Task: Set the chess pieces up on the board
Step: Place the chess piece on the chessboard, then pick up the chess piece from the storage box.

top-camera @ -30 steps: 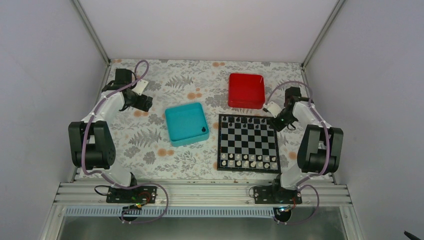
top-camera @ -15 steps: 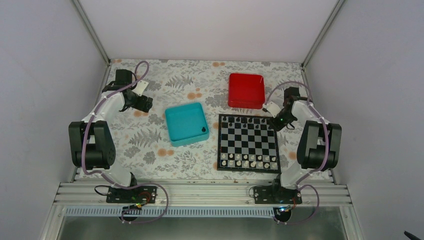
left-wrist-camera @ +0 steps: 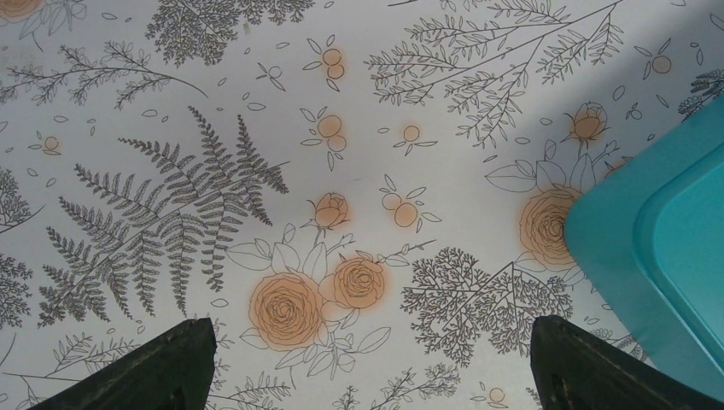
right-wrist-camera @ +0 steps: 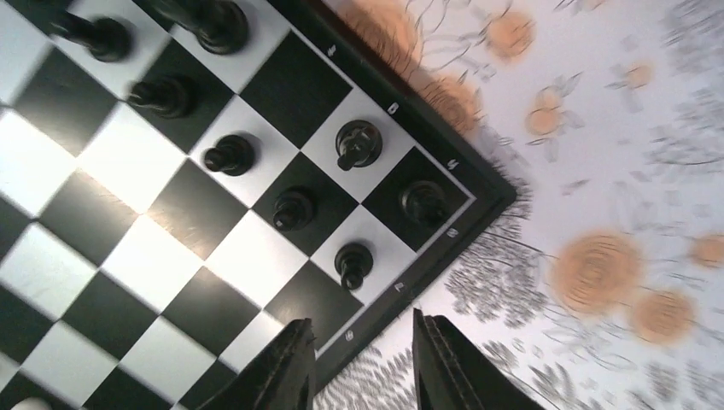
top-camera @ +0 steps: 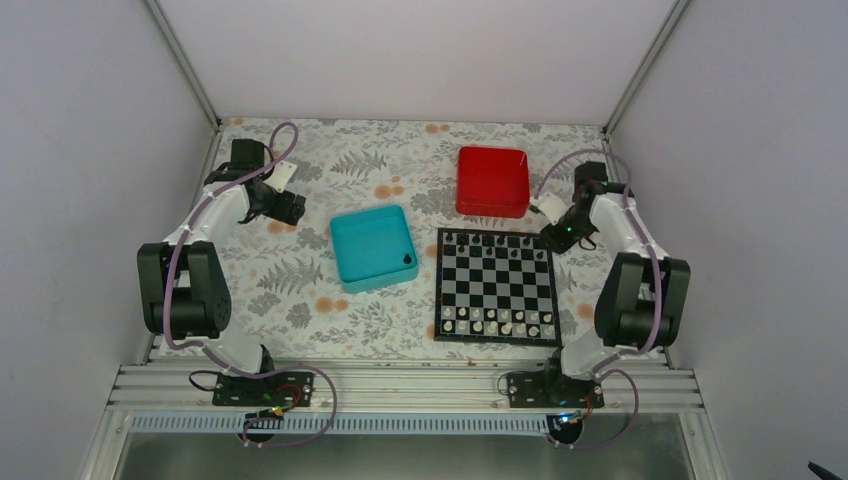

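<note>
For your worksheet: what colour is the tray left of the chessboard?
The tray is teal; top external view shows it best.

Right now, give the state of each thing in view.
Left gripper, open, empty.
Right gripper, slightly open, empty.
Board, flat, black pieces standing on far rows.
White pieces, standing at near edge.
Teal tray, holds one stray piece.
Red tray, open side up.

Bright, even light; soft shadows; right wrist view blurs, perhaps motion, toward its right edge.
</note>
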You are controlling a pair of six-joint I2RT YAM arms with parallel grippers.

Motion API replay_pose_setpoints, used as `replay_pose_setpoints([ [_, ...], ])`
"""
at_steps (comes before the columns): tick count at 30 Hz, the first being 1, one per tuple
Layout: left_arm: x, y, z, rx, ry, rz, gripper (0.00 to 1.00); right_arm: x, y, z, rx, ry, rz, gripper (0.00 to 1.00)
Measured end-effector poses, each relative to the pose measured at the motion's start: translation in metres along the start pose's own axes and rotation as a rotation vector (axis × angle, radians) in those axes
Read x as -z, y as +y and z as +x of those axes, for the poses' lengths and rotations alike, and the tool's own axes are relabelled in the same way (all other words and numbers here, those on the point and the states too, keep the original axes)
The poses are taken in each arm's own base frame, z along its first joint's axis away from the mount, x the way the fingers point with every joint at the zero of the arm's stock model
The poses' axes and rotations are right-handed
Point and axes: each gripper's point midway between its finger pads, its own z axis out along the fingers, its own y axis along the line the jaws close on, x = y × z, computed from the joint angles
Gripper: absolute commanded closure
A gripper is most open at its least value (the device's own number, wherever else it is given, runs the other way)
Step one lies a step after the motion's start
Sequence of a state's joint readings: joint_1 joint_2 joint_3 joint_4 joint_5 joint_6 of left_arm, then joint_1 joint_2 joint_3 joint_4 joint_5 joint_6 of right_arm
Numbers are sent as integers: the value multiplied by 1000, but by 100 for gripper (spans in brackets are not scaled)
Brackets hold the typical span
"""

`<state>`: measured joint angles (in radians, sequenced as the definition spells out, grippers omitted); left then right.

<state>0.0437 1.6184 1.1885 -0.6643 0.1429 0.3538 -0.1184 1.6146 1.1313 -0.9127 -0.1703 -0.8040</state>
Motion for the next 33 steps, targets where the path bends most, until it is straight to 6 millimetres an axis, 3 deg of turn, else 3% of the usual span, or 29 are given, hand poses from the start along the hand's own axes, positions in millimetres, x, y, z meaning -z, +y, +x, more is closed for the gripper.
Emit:
replay_pose_setpoints([
  [3,0,0,0,0,0,0,9,40,4,-17,32,-46,41,64],
  [6,0,0,0,0,0,1,9,80,22,-50,113,-120,81,61],
  [9,0,-1,0,0,-2,6,9,123,69,-110,267,-247,91,56],
  [13,3,-3,-2,-2,-13,13,9,137,151,-162,472,-320,20,55],
  [16,6,-4,-4,-4,-25,15,9,118,201,-188,594,-293,-35,54],
  [22,9,-7,-3,-5,-37,24,9,31,262,-199,772,-111,-107,47],
  [24,9,-7,-4,-6,-38,26,9,18,273,-200,831,-96,-111,48],
  [27,8,-7,-3,-8,-42,25,9,18,281,-205,909,-121,-104,49],
  [30,4,-8,1,-8,-37,26,9,19,284,-213,970,-137,-93,50],
  [33,1,-8,4,-8,-34,27,9,5,282,-215,1024,-113,-82,54],
])
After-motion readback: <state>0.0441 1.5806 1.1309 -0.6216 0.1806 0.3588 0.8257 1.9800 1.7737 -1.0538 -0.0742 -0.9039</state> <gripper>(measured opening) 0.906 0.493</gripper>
